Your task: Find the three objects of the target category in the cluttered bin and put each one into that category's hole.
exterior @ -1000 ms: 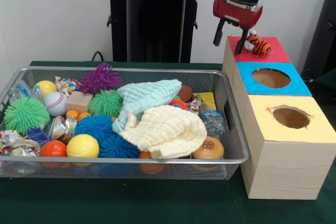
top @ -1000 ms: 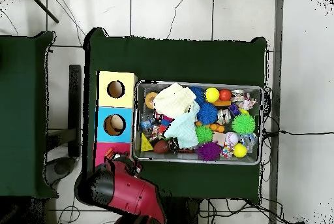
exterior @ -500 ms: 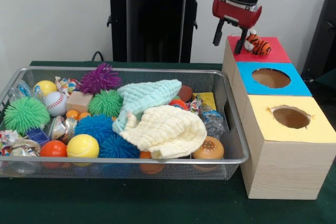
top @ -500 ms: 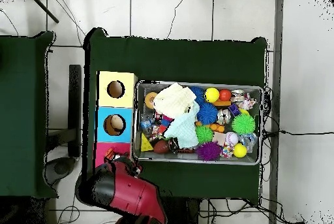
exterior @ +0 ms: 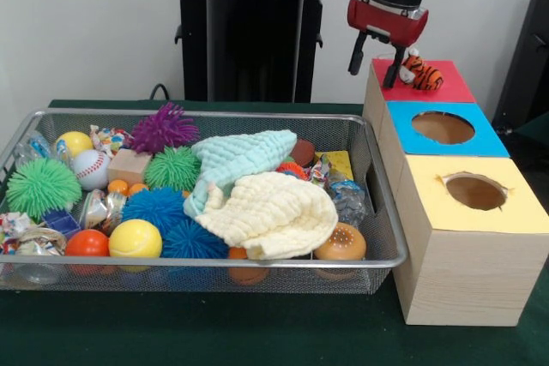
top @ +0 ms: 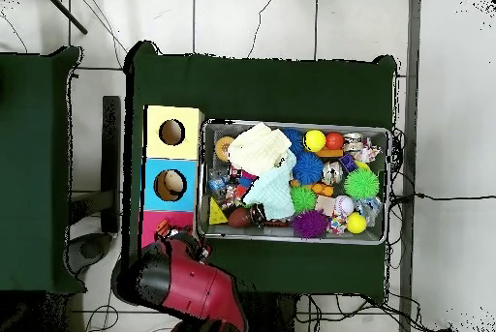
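Observation:
The wire mesh bin (exterior: 206,261) is full of spiky balls, smooth balls, toys and two cloths; it also shows in the overhead view (top: 295,123). A small orange striped tiger toy (exterior: 420,73) lies on the red top (exterior: 448,89) of the far wooden box. The hole in that top does not show; the toy lies where it would be. My gripper (exterior: 375,62) hangs open and empty just above the box's left edge, left of the toy and apart from it. In the overhead view the arm (top: 189,285) covers most of the red box (top: 153,222).
The blue-topped box (exterior: 442,129) and the yellow-topped box (exterior: 474,192) stand in a row nearer the camera, each with an open round hole. A cream cloth (exterior: 273,213) and a mint cloth (exterior: 240,160) cover the bin's middle. The black pedestal (exterior: 253,32) stands behind the bin.
My gripper has stayed above the red box, still open. The tiger toy stays on the red top. Nothing in the bin has moved.

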Action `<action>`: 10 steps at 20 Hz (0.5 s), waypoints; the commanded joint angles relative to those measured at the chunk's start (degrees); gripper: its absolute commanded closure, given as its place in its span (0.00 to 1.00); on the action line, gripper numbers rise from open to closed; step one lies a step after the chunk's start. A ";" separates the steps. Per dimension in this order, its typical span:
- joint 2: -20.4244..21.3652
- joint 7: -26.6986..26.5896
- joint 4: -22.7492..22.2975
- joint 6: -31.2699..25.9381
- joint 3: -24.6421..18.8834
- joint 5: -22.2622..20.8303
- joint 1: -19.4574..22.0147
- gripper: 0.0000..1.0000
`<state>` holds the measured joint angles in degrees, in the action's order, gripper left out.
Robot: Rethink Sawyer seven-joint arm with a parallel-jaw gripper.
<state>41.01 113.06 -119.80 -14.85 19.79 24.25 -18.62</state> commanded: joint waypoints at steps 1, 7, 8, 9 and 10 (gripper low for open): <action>-1.64 8.55 0.08 -3.42 -2.56 -2.47 -1.61 0.00; -1.50 9.18 0.95 -4.17 -0.54 -2.08 -3.00 1.00; -1.42 9.15 1.07 -4.58 -0.40 -2.03 -3.09 1.00; -1.30 9.29 1.13 -4.93 -0.31 -1.87 -3.24 1.00; -1.26 9.18 1.26 -5.20 -0.18 -1.92 -3.31 1.00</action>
<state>40.97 113.06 -119.81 -14.87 20.72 24.22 -22.02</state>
